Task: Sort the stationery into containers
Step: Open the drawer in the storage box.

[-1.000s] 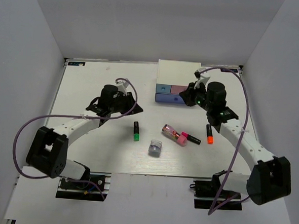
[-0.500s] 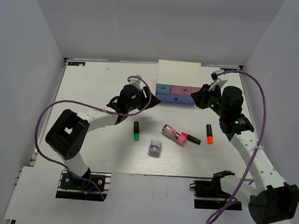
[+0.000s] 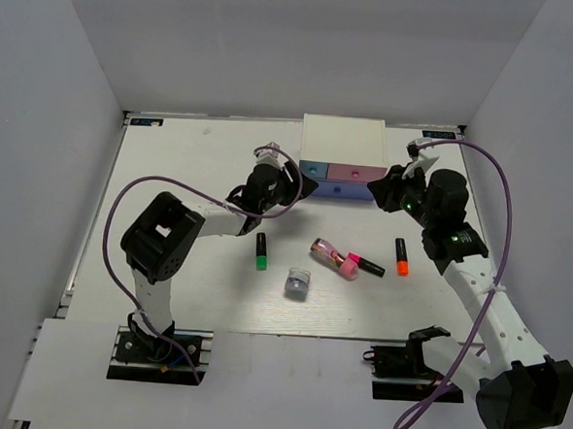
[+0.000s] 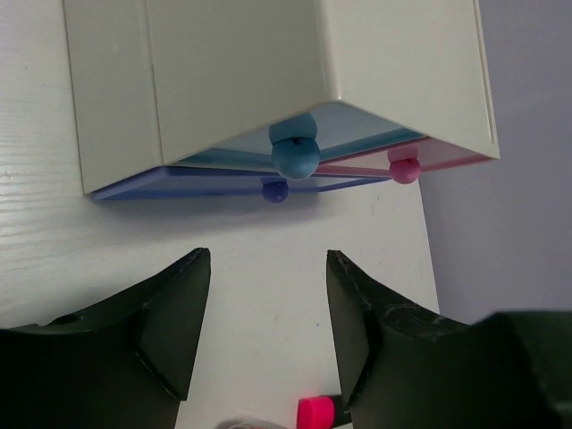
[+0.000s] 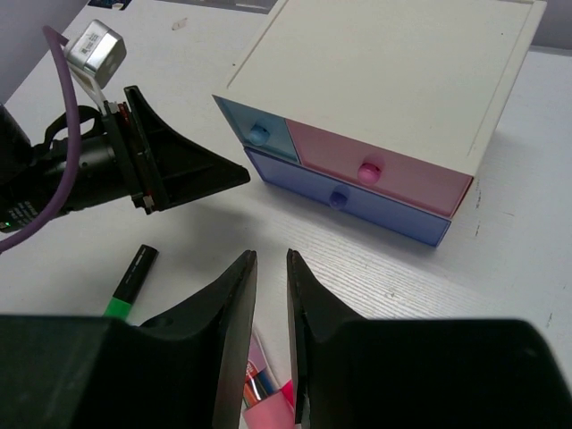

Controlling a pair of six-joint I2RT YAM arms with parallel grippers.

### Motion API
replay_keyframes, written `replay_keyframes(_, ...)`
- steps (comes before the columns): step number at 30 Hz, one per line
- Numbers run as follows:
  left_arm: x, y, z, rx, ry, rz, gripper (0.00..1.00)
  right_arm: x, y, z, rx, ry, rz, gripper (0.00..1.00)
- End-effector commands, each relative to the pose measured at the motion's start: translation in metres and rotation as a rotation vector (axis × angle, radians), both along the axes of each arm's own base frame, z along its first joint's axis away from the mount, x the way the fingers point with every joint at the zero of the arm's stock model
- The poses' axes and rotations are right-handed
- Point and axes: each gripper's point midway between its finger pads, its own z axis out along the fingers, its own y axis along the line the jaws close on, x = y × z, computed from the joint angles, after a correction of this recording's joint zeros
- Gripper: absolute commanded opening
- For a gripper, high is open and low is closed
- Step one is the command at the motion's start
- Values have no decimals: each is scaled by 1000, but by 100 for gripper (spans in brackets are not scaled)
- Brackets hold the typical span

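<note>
The white cabinet (image 3: 343,138) stands at the back with its light blue (image 3: 315,168), pink (image 3: 357,171) and violet-blue (image 3: 337,189) drawers pushed in. My left gripper (image 3: 306,185) is open and empty, just left of the drawer fronts; its wrist view shows the light blue knob (image 4: 295,156) ahead of the gripper (image 4: 266,259). My right gripper (image 3: 378,188) is at the cabinet's right front corner, jaws almost together, holding nothing (image 5: 270,256). A green-capped marker (image 3: 261,251), pink-and-clear tube (image 3: 325,251), pink-capped marker (image 3: 364,266), orange-capped marker (image 3: 401,257) and lavender-grey roll (image 3: 297,282) lie on the table.
Grey walls enclose the white table (image 3: 192,170) on three sides. Purple cables loop off both arms. The right wrist view shows the left gripper's fingers (image 5: 188,170) close to the light blue drawer (image 5: 259,134), and the green-capped marker (image 5: 130,281).
My left arm has swung right, bringing its gripper up to the cabinet's front. My right gripper has drawn back from the drawer fronts to the cabinet's right corner.
</note>
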Motion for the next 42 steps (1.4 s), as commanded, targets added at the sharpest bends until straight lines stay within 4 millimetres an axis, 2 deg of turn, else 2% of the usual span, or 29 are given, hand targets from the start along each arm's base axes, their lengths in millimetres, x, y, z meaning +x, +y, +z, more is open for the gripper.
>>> replay_keyframes(1, 15, -8, 41, -77, -111, 45, 64, -3, 1, 14, 30, -50, 9, 26)
replay_keyframes(8, 24, -17, 53, -105, -159, 72, 63, -4, -1, 16, 23, -66, 5, 26)
replay_keyframes(10, 29, -17, 44, -87, -144, 89, 62, -5, -1, 16, 24, -65, 5, 26)
replay_keyframes(11, 32, -16, 48, -87, -148, 104, 62, -5, -1, 17, 25, -68, 5, 26)
replay_keyframes(13, 33, -14, 40, -72, -134, 115, 60, -6, -2, 18, 27, -72, 3, 26)
replay_keyframes(22, 36, -13, 32, -53, -139, 144, 55, -7, -4, 18, 34, -70, -8, 26)
replay_keyframes(24, 37, -12, 32, -51, -140, 154, 55, -7, -4, 18, 34, -70, -7, 26)
replay_keyframes(25, 39, -14, 39, -64, -155, 155, 55, -6, -5, 17, 33, -68, -11, 26)
replay_keyframes(26, 39, -14, 34, -58, -148, 155, 55, -7, -4, 17, 34, -67, -7, 26)
replay_keyframes(28, 42, -14, 39, -63, -157, 164, 55, -7, -4, 17, 32, -68, -8, 26)
replay_keyframes(30, 40, -16, 31, -50, -145, 165, 55, -4, -4, 22, 41, -92, -11, 26)
replay_keyframes(34, 42, -15, 34, -48, -159, 173, 55, -4, -6, 23, 44, -95, -19, 26)
replay_keyframes(38, 46, -13, 40, -48, -179, 195, 52, -3, -7, 22, 43, -94, -22, 26)
replay_keyframes(42, 43, -17, 35, -43, -172, 185, 45, -3, -7, 24, 44, -98, -24, 26)
